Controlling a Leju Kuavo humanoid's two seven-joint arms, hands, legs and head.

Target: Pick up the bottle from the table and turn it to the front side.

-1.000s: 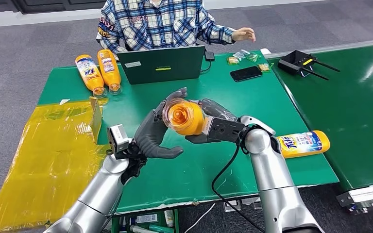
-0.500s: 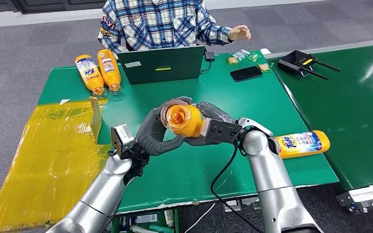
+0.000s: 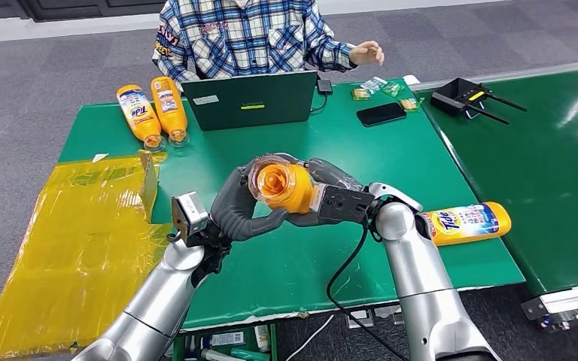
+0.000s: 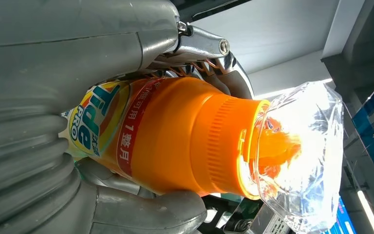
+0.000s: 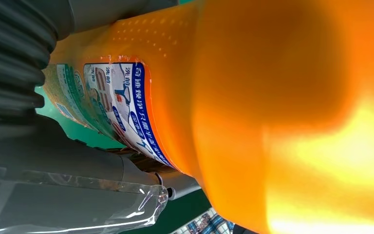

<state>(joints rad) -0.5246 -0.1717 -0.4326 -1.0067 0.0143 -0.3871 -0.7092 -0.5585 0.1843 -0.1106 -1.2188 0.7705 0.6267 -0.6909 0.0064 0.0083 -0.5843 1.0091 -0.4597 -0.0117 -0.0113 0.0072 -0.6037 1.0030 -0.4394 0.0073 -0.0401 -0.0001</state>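
Now both the left hand (image 3: pixel 242 207) and right hand (image 3: pixel 330 197) clasp the orange bottle (image 3: pixel 280 185) above the tabletop (image 3: pixel 391 158); earlier the left fingers were spread.

Arms: you see two silver, glossy, tube-shaped forearms.
Left hand (image 3: pixel 242 207): dark grey, with thick moulded fingers (image 3: pixel 260 226).
Right hand (image 3: pixel 330 197): dark grey; a black block sits at its wrist.
Left wrist: a small grey boxy camera is mounted there.
Cable: a black cable loops beneath the right forearm.
Wrist covers: grey, ribbed.

Held bottle (image 4: pixel 175 136): "Tide PRO"; lying bottle (image 3: pixel 466 222): "Tide".
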